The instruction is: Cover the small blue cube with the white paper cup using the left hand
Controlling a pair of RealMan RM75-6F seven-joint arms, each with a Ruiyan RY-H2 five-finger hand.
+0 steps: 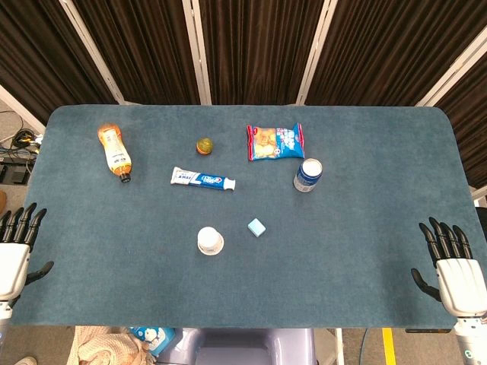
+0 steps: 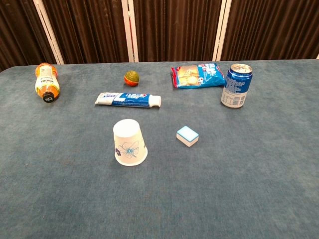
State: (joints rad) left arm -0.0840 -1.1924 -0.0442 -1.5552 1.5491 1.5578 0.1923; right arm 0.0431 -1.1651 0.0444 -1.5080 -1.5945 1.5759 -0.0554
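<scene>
The white paper cup (image 1: 210,240) (image 2: 129,142) stands upside down on the blue table, a blue flower print on its side. The small blue cube (image 1: 257,226) (image 2: 187,135), light blue on top with white sides, lies a short way to the cup's right, apart from it. My left hand (image 1: 15,255) hovers at the table's near left edge, fingers spread and holding nothing, far from the cup. My right hand (image 1: 454,268) is at the near right edge, also spread and empty. Neither hand shows in the chest view.
Behind the cup lies a toothpaste tube (image 1: 202,179) (image 2: 128,99). Further back are an orange bottle on its side (image 1: 114,151) (image 2: 45,82), a small ball (image 1: 204,146) (image 2: 131,77), a snack bag (image 1: 275,141) (image 2: 198,74) and an upright blue can (image 1: 307,175) (image 2: 236,85).
</scene>
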